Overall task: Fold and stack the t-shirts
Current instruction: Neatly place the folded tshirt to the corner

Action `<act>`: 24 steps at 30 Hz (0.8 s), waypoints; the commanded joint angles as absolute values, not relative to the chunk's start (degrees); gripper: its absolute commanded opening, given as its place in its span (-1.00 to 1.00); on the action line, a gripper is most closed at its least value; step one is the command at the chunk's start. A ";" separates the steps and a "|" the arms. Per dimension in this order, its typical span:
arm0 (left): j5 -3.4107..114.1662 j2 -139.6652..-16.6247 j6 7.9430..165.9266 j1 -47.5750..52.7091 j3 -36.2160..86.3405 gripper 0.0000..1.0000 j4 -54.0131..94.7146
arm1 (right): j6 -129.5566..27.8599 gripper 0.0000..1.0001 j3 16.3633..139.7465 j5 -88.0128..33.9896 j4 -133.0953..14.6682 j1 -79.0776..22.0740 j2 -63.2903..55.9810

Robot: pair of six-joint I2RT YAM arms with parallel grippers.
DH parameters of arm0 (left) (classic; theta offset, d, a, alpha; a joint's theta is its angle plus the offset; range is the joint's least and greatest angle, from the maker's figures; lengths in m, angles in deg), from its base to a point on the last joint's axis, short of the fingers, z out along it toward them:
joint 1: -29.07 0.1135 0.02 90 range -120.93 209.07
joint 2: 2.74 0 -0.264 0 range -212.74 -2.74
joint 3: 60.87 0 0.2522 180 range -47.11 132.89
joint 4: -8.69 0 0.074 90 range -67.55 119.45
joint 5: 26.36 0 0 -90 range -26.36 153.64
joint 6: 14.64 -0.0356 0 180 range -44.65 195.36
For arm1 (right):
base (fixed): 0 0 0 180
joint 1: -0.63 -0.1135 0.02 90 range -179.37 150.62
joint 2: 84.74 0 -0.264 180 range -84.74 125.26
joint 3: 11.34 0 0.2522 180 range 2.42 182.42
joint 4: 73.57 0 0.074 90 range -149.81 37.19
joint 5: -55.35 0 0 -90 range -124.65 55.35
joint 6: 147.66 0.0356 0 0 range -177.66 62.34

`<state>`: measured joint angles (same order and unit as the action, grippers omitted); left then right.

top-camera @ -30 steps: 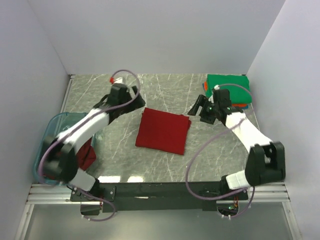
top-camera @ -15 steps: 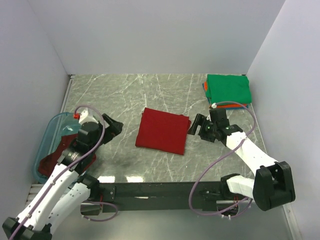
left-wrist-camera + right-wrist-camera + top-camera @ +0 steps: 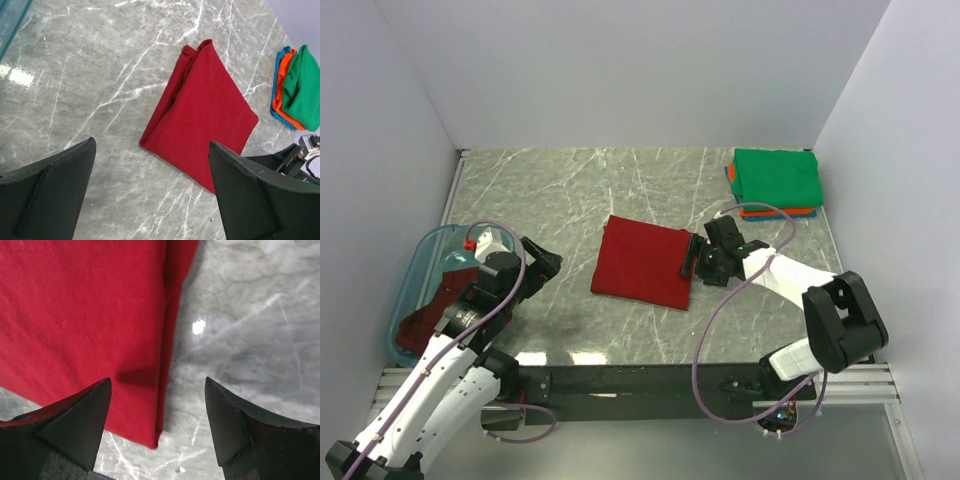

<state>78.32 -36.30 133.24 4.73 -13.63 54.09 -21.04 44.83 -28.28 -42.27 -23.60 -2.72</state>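
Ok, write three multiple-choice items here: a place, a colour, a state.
1. Where is the stack of folded shirts?
A. far right corner
B. centre
C. near left corner
2. What colour is its top shirt?
A. blue
B. green
C. orange
3. How is the right gripper?
A. shut on cloth
B. open over the red shirt's edge
C. out of view
Answers: 1 A, it sits farthest back on the right; 2 B, green lies uppermost; 3 B, its jaws stand apart astride the edge.
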 commanded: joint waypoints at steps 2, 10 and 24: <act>78.84 -36.84 133.10 4.72 -13.18 0.99 53.13 | -19.70 0.62 49.26 -32.36 -44.69 -26.00 0.51; 79.11 -36.23 133.71 4.72 -13.45 0.99 52.86 | -17.85 0.47 51.64 -36.04 -44.17 -28.29 5.79; 80.25 -32.88 135.38 4.72 -12.48 0.99 51.98 | -16.70 0.25 54.88 -40.79 -42.85 -30.22 11.59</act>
